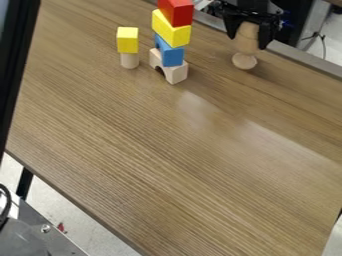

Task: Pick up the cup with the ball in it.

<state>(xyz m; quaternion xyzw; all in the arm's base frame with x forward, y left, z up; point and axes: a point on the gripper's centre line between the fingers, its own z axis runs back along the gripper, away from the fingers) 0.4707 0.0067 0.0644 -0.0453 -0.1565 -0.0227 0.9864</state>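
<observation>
The wooden cup [248, 39] is upright near the counter's [180, 165] far edge, the pincer [249, 36] around its upper part; whether it grips cannot be told. Beside them stands a block tower [171, 40].

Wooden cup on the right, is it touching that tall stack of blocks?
Apart. The camera view shows a strip of tabletop between the wooden cup and the stack of blocks.

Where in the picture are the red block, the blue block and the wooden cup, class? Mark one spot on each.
Red block [181, 16], camera view, side face.
Blue block [173, 57], camera view, front face.
Wooden cup [244, 61], camera view, round base.
</observation>
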